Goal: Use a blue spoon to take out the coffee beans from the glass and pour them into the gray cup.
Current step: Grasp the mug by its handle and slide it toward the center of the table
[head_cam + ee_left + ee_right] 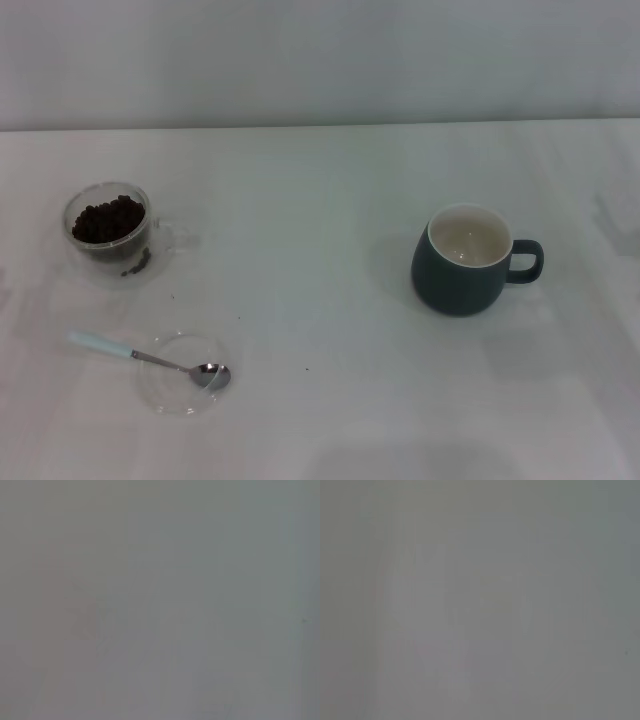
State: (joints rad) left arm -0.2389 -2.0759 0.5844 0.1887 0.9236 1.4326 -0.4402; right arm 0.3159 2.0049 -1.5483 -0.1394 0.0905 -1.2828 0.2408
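Coffee beans (108,220) sit heaped in the glass (112,236) at far left, untouched. Blue spoon (150,358) lies nearer, bowl resting in a flat clear dish (180,375), probably kept off the white surface (320,400). Gray cup (462,260) waits well apart, right, looking empty. Neither arm's jaws visible; no writing anywhere.

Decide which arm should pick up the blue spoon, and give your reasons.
Probably the left. The blue spoon lies on the clear dish at the table's left, near the glass; neither gripper is in view.
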